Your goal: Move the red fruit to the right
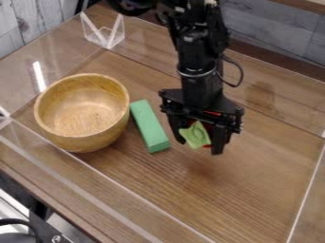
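We see the red fruit (197,135) low between the tool's (200,129) closed fingers, its leafy top toward the desk's (165,195) near edge, so we judge the tool need only head for the desk's right edge

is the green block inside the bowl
No, the green block lies on the table, to the right of the bowl.
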`<move>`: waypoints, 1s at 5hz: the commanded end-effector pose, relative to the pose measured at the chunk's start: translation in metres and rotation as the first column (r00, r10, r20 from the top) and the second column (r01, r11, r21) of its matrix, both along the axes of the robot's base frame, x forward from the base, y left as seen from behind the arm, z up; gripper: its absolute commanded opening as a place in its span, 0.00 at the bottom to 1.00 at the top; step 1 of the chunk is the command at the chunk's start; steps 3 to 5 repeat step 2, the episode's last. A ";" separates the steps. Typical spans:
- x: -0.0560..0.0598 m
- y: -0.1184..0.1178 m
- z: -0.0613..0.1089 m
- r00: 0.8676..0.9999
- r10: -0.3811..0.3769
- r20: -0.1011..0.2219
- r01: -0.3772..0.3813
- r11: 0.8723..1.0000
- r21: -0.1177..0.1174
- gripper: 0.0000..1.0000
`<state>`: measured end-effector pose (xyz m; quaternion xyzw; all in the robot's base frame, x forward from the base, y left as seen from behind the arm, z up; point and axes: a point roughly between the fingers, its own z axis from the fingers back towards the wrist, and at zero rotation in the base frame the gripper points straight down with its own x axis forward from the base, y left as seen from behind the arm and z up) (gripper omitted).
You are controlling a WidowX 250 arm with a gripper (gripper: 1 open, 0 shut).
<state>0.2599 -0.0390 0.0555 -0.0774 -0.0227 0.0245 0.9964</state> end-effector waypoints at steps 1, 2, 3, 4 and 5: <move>0.002 -0.001 0.005 0.999 -0.038 0.031 0.039 0.999 -0.002 0.00; 0.008 -0.018 -0.001 0.999 -0.040 0.023 0.040 0.999 -0.004 0.00; 0.008 -0.018 -0.001 0.999 -0.040 0.023 0.040 0.999 -0.004 0.00; 0.008 -0.018 -0.001 0.999 -0.040 0.023 0.040 0.999 -0.004 0.00; 0.008 -0.018 -0.001 0.999 -0.040 0.023 0.040 0.999 -0.004 0.00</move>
